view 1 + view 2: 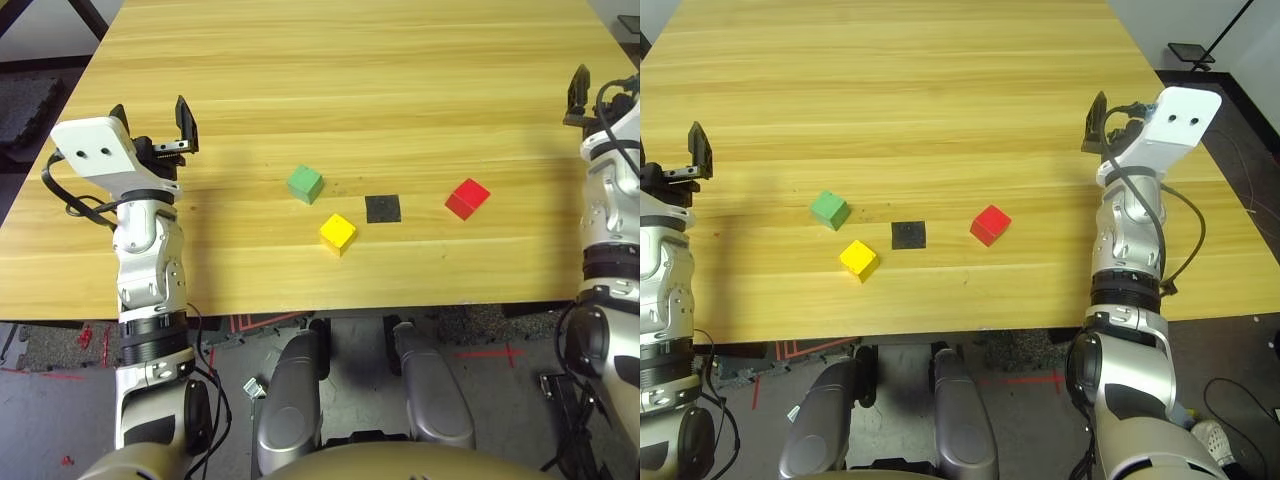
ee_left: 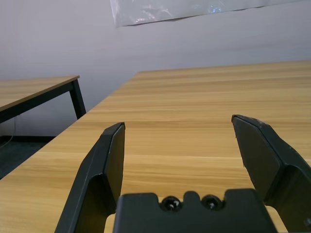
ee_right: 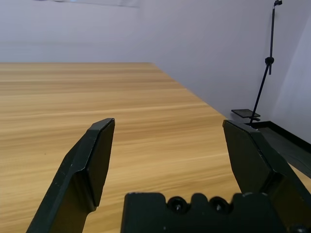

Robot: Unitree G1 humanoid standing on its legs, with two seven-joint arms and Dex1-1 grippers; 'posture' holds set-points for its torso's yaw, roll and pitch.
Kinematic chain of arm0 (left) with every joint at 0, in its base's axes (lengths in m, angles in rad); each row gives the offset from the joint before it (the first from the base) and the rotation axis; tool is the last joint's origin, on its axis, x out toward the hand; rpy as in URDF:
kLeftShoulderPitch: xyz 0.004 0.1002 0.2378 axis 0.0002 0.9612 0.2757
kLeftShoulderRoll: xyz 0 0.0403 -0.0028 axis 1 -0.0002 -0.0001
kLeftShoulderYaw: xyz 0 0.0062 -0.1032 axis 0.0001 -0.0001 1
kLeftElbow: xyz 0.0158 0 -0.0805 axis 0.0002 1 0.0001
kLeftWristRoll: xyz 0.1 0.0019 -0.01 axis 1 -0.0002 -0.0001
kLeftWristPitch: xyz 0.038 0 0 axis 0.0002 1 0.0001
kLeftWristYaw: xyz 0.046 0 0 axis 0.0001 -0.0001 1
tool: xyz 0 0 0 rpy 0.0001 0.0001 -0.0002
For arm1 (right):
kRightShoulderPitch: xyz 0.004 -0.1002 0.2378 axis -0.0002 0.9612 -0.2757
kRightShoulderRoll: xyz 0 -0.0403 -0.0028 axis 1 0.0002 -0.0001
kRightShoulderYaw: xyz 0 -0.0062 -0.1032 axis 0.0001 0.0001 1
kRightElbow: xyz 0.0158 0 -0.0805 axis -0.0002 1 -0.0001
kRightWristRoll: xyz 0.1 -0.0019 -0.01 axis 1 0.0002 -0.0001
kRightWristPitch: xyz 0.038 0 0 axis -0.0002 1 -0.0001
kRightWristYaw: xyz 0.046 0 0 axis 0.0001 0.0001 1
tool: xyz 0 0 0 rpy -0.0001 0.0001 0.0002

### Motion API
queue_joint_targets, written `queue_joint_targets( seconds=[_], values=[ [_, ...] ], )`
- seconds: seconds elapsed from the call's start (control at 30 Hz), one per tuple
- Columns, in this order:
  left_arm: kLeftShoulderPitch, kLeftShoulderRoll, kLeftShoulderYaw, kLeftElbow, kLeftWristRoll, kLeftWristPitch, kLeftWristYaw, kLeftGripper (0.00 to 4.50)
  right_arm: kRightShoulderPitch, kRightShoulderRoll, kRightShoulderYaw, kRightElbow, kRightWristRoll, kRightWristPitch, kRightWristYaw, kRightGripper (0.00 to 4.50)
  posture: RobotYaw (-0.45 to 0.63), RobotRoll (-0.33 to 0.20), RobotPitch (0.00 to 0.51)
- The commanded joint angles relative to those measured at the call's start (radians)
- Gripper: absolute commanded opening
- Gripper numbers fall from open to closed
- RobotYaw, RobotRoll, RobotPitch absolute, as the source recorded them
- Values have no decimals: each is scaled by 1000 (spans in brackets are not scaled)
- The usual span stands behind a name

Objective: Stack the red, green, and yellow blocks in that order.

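The worktop (image 1: 360, 60) was a broad slab of pale wood with long grain lines running across it, its near edge facing the robot. Four small things lay directly on it, all toward the near side. A green block (image 1: 305, 184) sat farthest to the left, turned at a slight angle. Just nearer the edge and a little to its right lay a yellow block (image 1: 338, 233). A flat black square patch (image 1: 382, 208) lay flush on the wood between the yellow block and a red block (image 1: 467, 198), which sat farthest right. None of the four touched another
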Motion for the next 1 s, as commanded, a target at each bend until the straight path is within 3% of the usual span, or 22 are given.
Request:
queue_joint_targets(
  seconds=[0.03,0.43,0.53,0.67,0.87,1.0],
  values=[
    [10,8,9,-28,8,2,3,4464,-3,-6,2,23,-5,-21,12,4500,345,53,258],
    [31,-1,-4,-32,-59,21,-93,4464,64,-34,-2,-104,-1,52,21,4500,310,15,260],
    [9,22,-53,-74,-155,82,-237,4464,127,-33,19,-226,32,132,88,4500,309,17,256],
    [-29,80,-87,-64,-262,164,-426,4464,214,-49,60,-458,157,390,238,4500,280,13,271],
    [-61,177,-150,1,-355,250,-725,4464,336,-80,109,-781,298,723,310,4500,240,0,285],
    [-92,244,-214,65,-345,247,-936,4464,369,-109,118,-880,328,843,323,4500,227,-5,291]
  ],
)
